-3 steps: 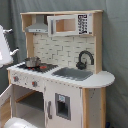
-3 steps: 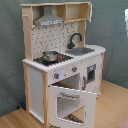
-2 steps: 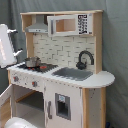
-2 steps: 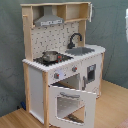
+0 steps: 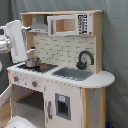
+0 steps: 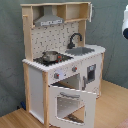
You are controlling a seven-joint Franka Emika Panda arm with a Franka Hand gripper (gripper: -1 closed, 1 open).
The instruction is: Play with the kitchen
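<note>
A white, rounded, smooth-shelled robot arm (image 5: pixel 16 40) with grey joints.

pot (image 6: pixel 50 56) sits on the stove (image 6: pixel 59 60), sink (image 6: pixel 82 50) to the second exterior view's right, faucet (image 6: pixel 74 39) behind it, hood (image 6: pixel 48 18) above.

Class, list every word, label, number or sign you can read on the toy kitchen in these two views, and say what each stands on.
No text can be read in either view.
Microwave keypad on the kitchen: rows of dark marks, too blurred to read.
Grey hood: a pale strip along its front edge, nothing readable.
Stove knobs: no readable markings.
</note>
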